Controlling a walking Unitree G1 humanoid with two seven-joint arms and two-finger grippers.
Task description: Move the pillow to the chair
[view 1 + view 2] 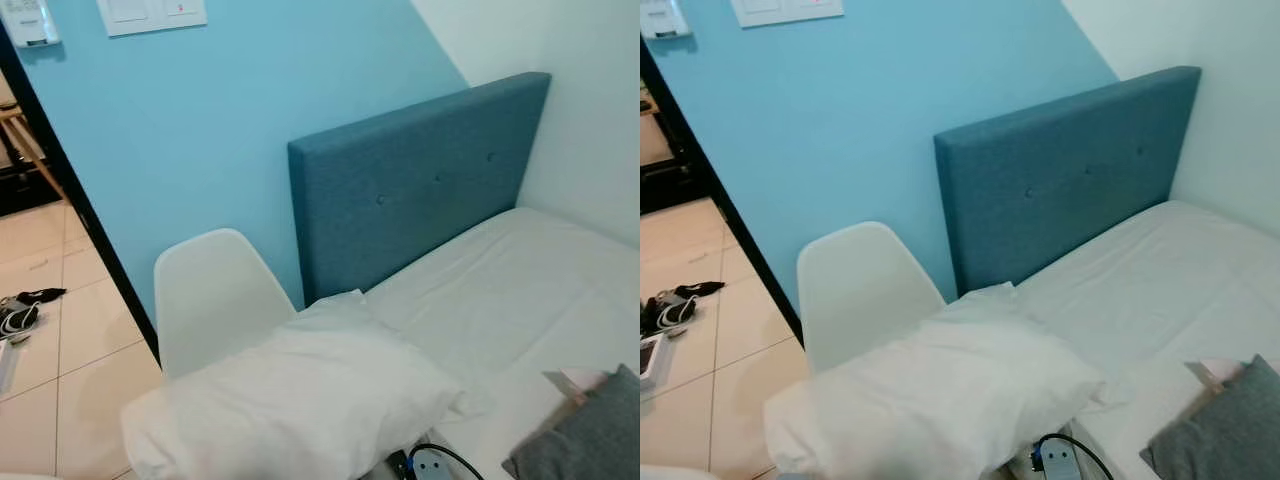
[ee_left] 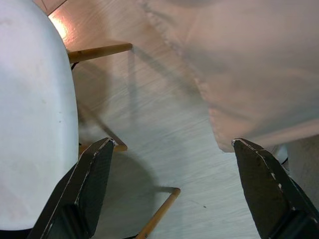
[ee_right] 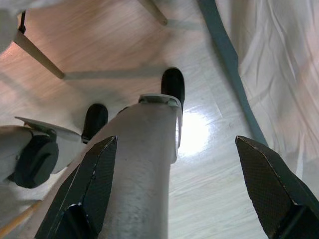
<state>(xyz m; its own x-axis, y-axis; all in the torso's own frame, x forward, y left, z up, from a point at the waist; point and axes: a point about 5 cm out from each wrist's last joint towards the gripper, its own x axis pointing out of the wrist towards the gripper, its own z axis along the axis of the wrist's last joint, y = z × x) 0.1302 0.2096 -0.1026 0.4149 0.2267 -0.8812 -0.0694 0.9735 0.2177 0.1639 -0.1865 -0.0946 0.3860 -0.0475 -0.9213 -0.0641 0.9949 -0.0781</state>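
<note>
Nearest the head camera, at 6 o'clock, the plump white fabric pillow is seen lying over the seat of the white moulded plastic chair, one end reaching onto the white-sheeted bed.

Risk noted: much of the pillow overhangs the seat front, so a slide to the pale wood-look floor is judged possible.

The left gripper is released, fingers spread, below the pillow's hem without contact. The right gripper is likewise released, aimed floorward.
</note>
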